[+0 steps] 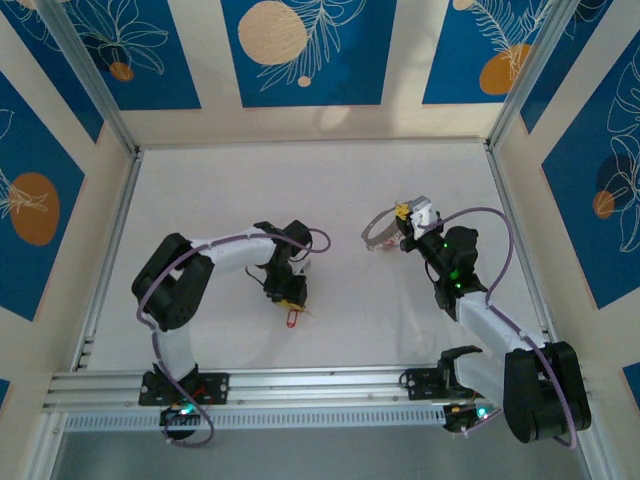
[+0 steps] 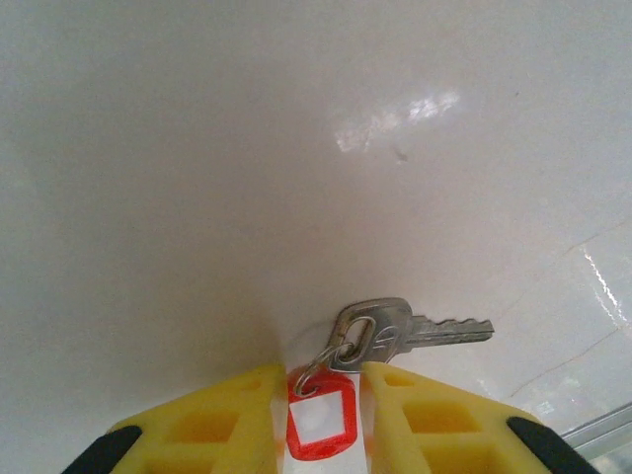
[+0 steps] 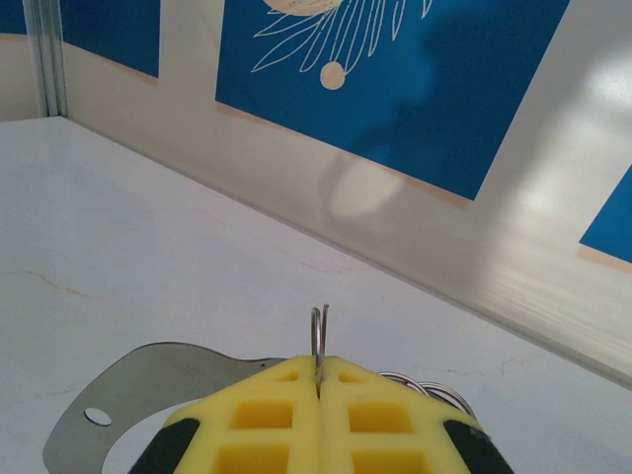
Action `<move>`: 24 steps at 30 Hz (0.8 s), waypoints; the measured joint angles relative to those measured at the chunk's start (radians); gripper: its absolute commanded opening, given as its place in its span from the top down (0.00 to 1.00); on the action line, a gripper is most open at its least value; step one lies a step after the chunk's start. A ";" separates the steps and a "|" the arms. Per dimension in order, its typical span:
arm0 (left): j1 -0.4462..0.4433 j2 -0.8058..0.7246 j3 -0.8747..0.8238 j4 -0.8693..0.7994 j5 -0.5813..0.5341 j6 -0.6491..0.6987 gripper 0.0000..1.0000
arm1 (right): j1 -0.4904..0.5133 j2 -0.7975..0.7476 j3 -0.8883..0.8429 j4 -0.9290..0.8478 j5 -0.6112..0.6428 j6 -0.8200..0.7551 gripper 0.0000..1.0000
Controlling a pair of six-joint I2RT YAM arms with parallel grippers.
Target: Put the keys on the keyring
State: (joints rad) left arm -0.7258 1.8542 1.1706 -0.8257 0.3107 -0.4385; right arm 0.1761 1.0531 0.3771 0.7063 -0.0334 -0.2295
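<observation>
The white-and-black left arm (image 1: 215, 252) is rising from its base at the near edge, bending at a black elbow out on its left and reaching rightward, with the wrist pointing back toward the near edge. Its yellow two-finger left gripper (image 2: 323, 375) is pointing steeply down, the jaws standing narrowly apart on either side of a red plastic key tag (image 2: 321, 423), not yet closed on it. The white-and-black right arm (image 1: 490, 325) is folding at a black joint near its base and stretching up and leftward. Its yellow two-finger right gripper (image 3: 318, 370) is pressing its fingers together on a thin silvery wire hoop (image 3: 319, 331).
</observation>
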 measured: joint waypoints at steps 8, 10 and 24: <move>0.000 0.000 -0.007 0.000 -0.003 0.000 0.74 | 0.000 0.000 0.000 -0.002 0.000 0.000 1.00; 0.000 0.000 -0.008 0.002 0.004 0.000 0.75 | 0.000 0.000 0.000 -0.002 0.000 0.000 1.00; 0.000 -0.002 -0.019 0.008 0.018 0.004 0.98 | 0.000 -0.004 0.000 -0.005 0.000 0.000 1.00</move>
State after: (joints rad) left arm -0.7258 1.8523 1.1515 -0.8181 0.3290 -0.4347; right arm 0.1761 1.0489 0.3767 0.7010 -0.0334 -0.2298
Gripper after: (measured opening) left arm 0.075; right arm 0.061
